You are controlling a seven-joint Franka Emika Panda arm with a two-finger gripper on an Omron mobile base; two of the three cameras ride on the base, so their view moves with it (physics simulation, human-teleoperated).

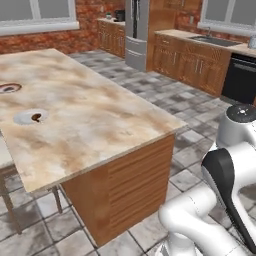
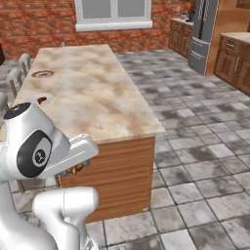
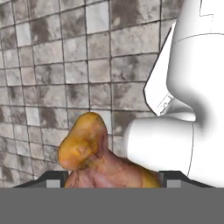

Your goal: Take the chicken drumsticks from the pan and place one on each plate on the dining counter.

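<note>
A golden-orange drumstick (image 3: 94, 155) sits gripped between the gripper (image 3: 105, 179) fingers, bulbous end outward, above the tiled floor. On the marbled counter (image 1: 90, 110), a second, dark drumstick (image 1: 36, 118) lies on the nearer plate (image 1: 27, 118); the farther plate (image 1: 9, 88) sits beyond it.

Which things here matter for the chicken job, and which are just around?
Job:
golden-orange chicken drumstick, between the fingers
beige-brown marbled dining counter
near white plate holding a dark drumstick
far dark-centred plate

Just around:
steel fridge
sink
white-cushioned stools
</note>
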